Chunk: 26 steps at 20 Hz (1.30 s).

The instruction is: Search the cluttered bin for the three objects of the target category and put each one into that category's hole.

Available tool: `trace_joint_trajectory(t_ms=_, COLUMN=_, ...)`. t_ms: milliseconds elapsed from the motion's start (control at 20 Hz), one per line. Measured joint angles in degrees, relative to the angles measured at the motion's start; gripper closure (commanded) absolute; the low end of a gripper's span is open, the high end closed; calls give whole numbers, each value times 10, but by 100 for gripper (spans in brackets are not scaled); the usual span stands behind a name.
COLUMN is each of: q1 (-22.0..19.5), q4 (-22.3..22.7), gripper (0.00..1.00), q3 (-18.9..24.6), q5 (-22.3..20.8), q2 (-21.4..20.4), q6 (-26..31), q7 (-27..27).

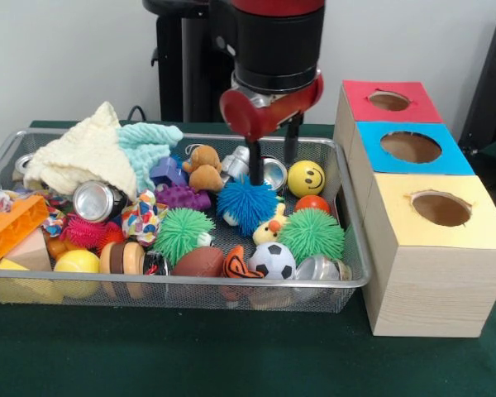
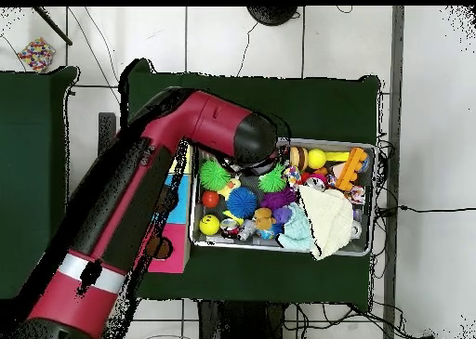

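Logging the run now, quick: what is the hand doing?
Hand: open, holding nothing, fingers above the toys in the wire bin.

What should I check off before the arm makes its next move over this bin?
1. Gripper open: ok, its two fingers stand apart above the toys.
2. Gripper empty: ok, nothing shows between the fingers.
3. Something under it to grasp: ok, a football and green spiky ball lie right below.
4. Holes free: ok, the red, blue and yellow box holes are unblocked.
5. Which category is wanted: cannot tell.
6. Cloths hiding objects: cannot tell.
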Motion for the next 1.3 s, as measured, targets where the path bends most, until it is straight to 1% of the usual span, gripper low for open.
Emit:
trace_joint_trajectory(t_ms=200, q1=5, q4=0, gripper=0, q3=0, q5=6, q2=-4, q6=0, q7=0)
trace_joint_trajectory(t_ms=1300, q1=2, q4=0, gripper=0, q3=0, q5=14, q2=-4, q6=0, q7=0)
